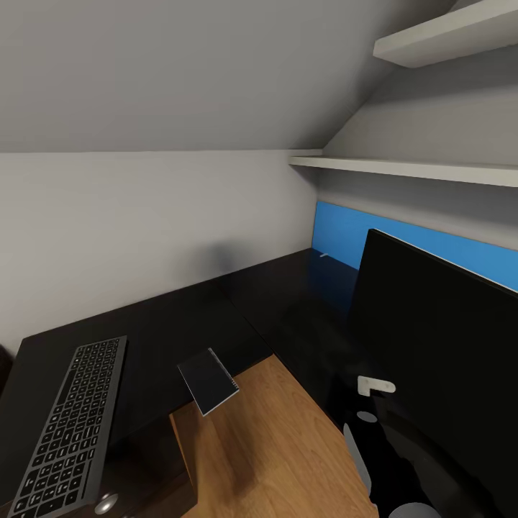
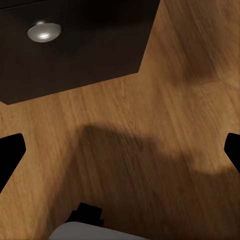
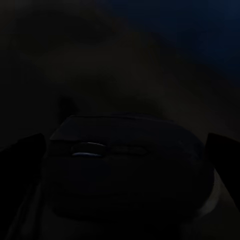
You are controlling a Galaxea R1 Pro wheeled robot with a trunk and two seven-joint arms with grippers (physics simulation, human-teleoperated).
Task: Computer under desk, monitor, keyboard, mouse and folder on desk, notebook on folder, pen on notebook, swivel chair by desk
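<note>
Keyboard, monitor and notebook already on the surface, folder and pen stacking left, left claw open and empty, right claw's grip unclear.

The desk is black with a blue panel. Keyboard grey with black keys; monitor black; floor wood-brown.

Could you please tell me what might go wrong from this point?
1. The notebook hangs partly over the edge of the desk, so a nudge could drop it onto the wooden floor.
2. The right arm sits low and close in front of the monitor, so a careless move could bump the screen.
3. The right wrist view is very dark, so the mouse-like shape is hard to judge.
</note>
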